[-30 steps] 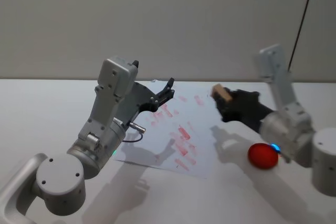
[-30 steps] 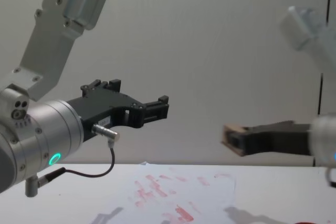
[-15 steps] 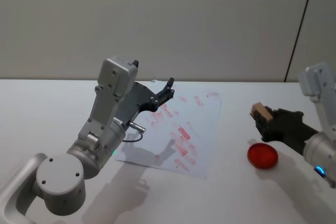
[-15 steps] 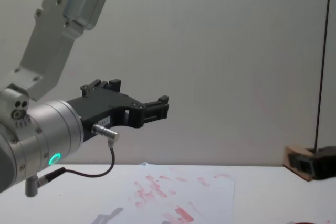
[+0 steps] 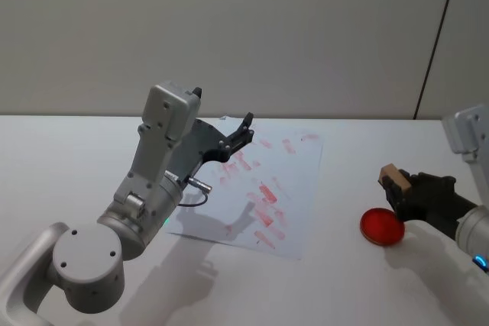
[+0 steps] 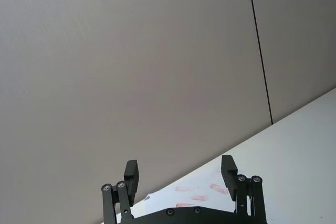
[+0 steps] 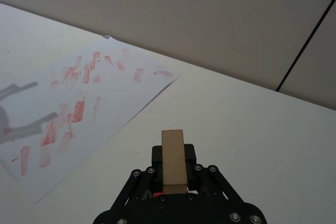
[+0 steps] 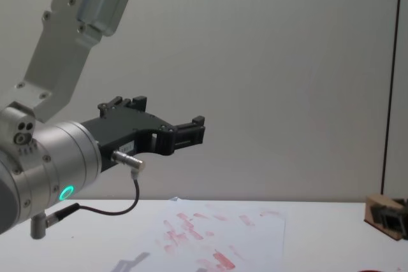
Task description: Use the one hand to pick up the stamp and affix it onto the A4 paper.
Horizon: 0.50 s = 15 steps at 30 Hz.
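Note:
My right gripper (image 5: 397,188), the blue-lit hand, is shut on the stamp (image 5: 389,173), a small light-brown wooden block, held just above the red ink pad (image 5: 381,227) at the right of the table. The stamp (image 7: 173,156) stands upright between the jaws in the right wrist view and shows at the right edge in the chest view (image 8: 377,208). The A4 paper (image 5: 294,188), white with many red prints, lies in the table's middle (image 7: 31,108), (image 8: 261,234), left of the stamp. My left gripper (image 5: 243,135), green-lit, hangs open above the paper's left part (image 6: 181,174), (image 8: 194,130).
The round red ink pad lies right of the paper, under my right gripper. A grey wall with a dark vertical seam (image 5: 435,36) stands behind the white table (image 5: 61,158). Bare tabletop stretches to the left and in front.
My right gripper has carried the stamp from above the paper's right edge rightward and down, to just over the red ink pad. The left arm has not moved.

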Each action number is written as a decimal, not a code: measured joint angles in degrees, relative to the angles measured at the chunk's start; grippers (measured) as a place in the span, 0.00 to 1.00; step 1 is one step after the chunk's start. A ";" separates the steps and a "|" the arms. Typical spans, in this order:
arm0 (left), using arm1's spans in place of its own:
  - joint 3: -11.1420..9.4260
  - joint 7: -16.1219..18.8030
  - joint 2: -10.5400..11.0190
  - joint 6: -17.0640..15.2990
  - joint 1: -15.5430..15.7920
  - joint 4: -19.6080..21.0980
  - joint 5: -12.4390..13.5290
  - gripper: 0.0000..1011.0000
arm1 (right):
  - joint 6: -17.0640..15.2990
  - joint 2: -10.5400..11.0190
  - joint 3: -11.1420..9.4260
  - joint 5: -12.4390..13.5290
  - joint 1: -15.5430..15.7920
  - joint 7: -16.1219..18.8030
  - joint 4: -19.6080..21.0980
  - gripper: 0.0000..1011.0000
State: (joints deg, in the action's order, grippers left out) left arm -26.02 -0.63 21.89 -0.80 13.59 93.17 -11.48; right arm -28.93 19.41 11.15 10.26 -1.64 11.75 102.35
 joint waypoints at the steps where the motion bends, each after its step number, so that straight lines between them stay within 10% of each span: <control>1: 0.00 0.00 0.00 0.00 0.00 0.00 0.00 0.99 | -0.05 0.04 0.00 -0.04 0.03 0.03 -0.03 0.22; 15: 0.00 0.01 0.00 0.00 0.00 0.00 0.00 0.99 | -1.51 0.28 0.52 -1.75 0.67 0.91 -1.70 0.22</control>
State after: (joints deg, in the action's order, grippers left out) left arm -26.02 -0.62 21.89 -0.80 13.59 93.18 -11.48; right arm -30.44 19.70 11.68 8.51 -0.97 12.67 100.65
